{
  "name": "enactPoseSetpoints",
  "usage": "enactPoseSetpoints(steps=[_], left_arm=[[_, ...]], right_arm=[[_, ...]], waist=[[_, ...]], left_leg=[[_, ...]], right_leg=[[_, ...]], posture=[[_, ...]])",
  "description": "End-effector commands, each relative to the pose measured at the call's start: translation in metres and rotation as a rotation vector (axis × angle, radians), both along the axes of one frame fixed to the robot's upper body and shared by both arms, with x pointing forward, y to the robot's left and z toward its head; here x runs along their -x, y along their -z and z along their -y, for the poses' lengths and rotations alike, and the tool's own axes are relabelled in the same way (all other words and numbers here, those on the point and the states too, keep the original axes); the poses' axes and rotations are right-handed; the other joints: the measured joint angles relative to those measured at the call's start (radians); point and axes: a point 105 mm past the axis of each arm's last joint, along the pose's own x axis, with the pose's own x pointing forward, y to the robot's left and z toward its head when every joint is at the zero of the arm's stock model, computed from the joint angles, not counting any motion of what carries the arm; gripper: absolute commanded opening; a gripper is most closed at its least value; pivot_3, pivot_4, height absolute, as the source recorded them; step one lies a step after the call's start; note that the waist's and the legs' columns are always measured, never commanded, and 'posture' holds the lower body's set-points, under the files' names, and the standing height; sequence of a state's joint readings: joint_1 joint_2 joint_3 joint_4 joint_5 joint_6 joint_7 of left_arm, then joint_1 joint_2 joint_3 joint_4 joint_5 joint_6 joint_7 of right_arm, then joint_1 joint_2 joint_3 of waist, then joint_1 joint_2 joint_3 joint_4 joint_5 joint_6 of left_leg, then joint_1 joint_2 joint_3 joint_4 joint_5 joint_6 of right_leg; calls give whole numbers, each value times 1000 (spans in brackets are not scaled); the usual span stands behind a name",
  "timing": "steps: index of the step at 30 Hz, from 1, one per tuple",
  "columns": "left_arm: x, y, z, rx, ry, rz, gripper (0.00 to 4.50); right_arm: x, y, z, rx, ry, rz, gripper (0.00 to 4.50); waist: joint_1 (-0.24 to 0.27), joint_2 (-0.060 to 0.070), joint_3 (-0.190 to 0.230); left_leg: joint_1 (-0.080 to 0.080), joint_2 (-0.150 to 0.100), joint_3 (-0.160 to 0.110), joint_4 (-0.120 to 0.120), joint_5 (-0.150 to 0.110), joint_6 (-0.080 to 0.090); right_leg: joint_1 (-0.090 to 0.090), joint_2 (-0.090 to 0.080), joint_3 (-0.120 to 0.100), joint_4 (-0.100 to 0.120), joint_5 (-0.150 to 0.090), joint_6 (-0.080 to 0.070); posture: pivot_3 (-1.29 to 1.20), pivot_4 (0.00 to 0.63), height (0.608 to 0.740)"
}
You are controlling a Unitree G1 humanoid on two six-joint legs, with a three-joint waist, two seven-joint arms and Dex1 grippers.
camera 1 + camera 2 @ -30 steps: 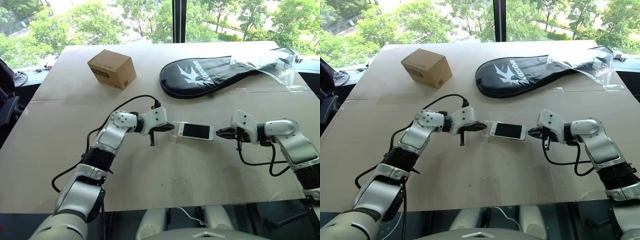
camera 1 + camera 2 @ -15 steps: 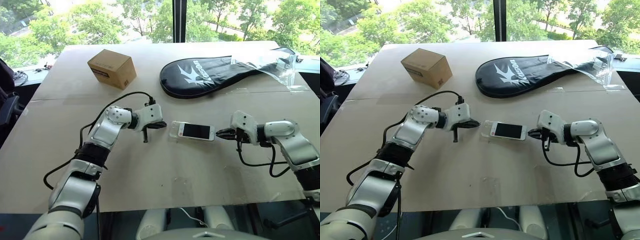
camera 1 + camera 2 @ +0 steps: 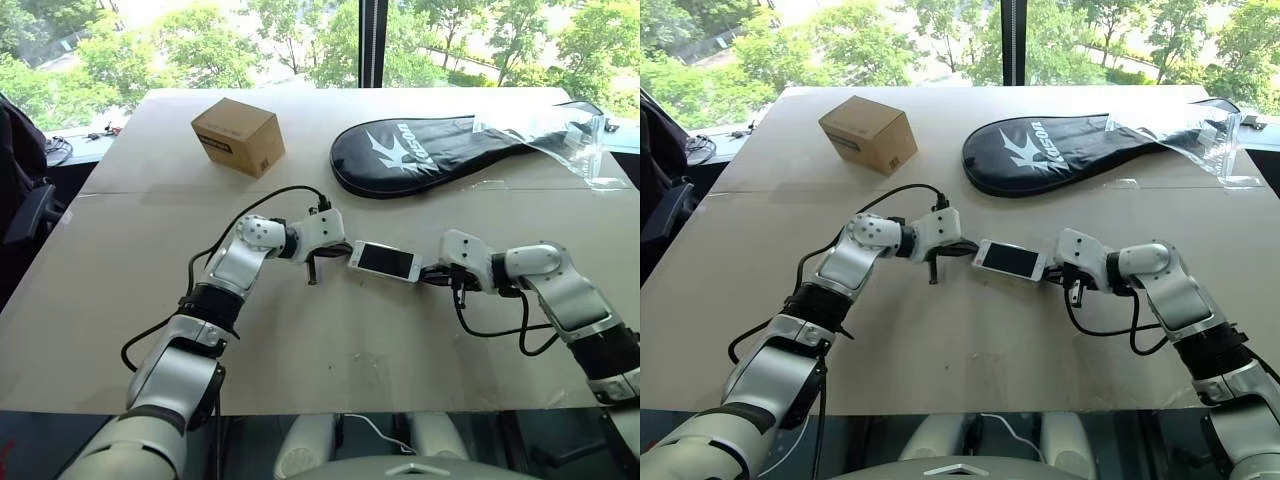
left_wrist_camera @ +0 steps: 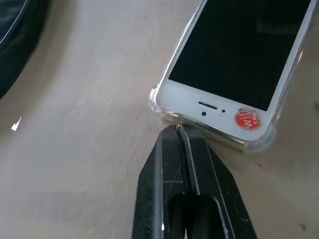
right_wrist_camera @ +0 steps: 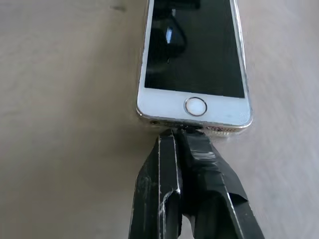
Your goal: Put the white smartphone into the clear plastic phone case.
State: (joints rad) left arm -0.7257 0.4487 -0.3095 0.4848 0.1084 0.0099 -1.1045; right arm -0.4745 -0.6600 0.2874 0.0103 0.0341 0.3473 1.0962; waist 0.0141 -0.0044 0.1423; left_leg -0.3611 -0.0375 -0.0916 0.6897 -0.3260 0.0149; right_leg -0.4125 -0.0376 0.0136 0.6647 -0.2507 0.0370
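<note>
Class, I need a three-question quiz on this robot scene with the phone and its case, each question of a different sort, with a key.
1. True or false: both pincers are shut.
2. What does the left pincer tip meet: A the cardboard box, B the earpiece end of the white smartphone at the rim of the clear plastic phone case, C the black racket cover?
3. Fill in: the right pincer presses the phone's end nearest its round ____ button.

Key: 1 true. 2 B. 3 home.
</note>
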Motion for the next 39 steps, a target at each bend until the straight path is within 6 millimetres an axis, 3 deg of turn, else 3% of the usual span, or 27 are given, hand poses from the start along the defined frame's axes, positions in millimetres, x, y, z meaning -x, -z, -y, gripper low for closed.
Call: enactPoseSetpoints(steps=[1,6,15,19,24,27,31,39], left_arm=[[13,9,32,0,109,-24,0],[14,10,23,-10,94,-25,0],[-1,-11,-21,-16,-34,40,0],[-1,-36,-5,125,-6,71,0],[11,-60,34,328,92,27,0],[19,-53,46,323,137,-11,0],[26,-29,51,261,152,-55,0],[21,0,28,149,97,-77,0]], right_arm=[[-9,-15,-22,-35,-28,85,93],[-12,-14,-10,-18,3,94,93],[-2,-15,45,31,116,58,93],[-1,-29,42,-123,134,69,93],[-1,-44,17,-414,103,94,93],[-1,-36,12,-452,99,78,93],[2,-24,8,-490,81,36,93],[0,-4,0,-560,57,-34,93]], waist=[[-1,0,-1],[-3,0,-2],[-4,0,-2],[-18,0,-1],[-28,-1,-1],[-30,-1,-1],[-29,-1,-1],[-30,0,0]], left_leg=[[1,0,1,0,0,0],[3,0,1,0,0,0],[-1,0,0,-1,0,0],[-1,1,1,-2,0,0],[-2,2,1,-2,0,0],[-2,2,1,-2,0,0],[-1,2,1,-2,0,0],[0,2,2,-3,0,0]], right_leg=[[0,0,0,0,0,0],[0,0,1,2,0,0],[-2,-2,1,0,0,0],[-2,-3,2,-1,0,0],[-2,-3,3,-1,0,0],[-3,-3,3,0,0,0],[-2,-2,3,-1,0,0],[-3,-1,3,0,0,0]], posture=[[0,150,740],[0,150,740],[0,150,740],[0,150,740],[0,150,740],[0,150,740],[0,150,740],[0,150,740]])
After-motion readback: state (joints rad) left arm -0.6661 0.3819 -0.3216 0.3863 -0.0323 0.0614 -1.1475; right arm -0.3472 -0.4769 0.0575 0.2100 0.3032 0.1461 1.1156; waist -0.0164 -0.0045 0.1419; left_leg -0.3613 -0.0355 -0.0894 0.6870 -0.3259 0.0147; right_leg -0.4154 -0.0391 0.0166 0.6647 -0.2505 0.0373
